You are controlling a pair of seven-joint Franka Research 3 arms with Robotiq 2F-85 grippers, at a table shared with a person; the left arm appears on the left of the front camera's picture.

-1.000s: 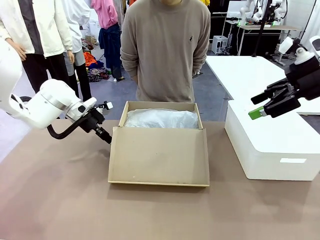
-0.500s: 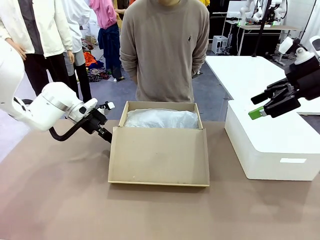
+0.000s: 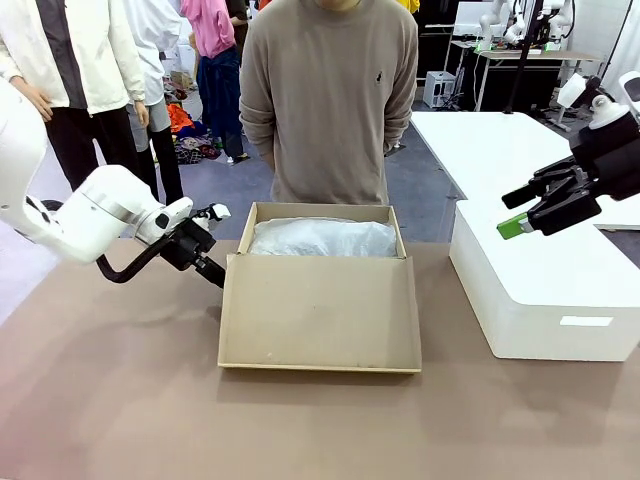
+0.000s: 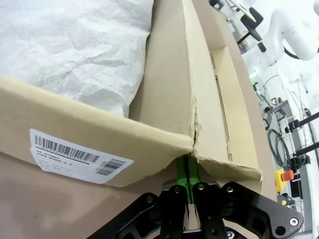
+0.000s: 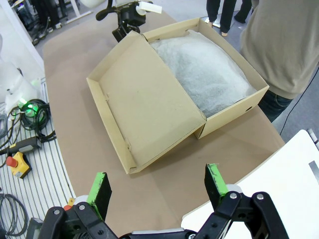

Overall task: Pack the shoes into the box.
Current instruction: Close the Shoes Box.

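The tan cardboard box (image 3: 244, 232) stands open at the table's middle, its hinged lid (image 3: 320, 310) folded down toward me. Crumpled white tissue paper (image 3: 320, 238) covers its inside; the shoes are hidden. My left gripper (image 3: 214, 277) is shut, its tips against the lid's left corner by the hinge. In the left wrist view the closed green pads (image 4: 188, 172) press up under that torn corner of the box (image 4: 75, 129). My right gripper (image 3: 515, 210) hangs open and holds nothing, above the white box at right; the right wrist view has the lid (image 5: 144, 109) farther ahead of it.
A person (image 3: 330, 100) stands at the far edge behind the box, arms behind the back. A large white rectangular box (image 3: 540, 290) takes up the table's right side. Bare brown tabletop (image 3: 150, 400) stretches in front and at left.
The left arm's wrist has shifted slightly and the lid has slid a touch to the right. The right arm has not moved.
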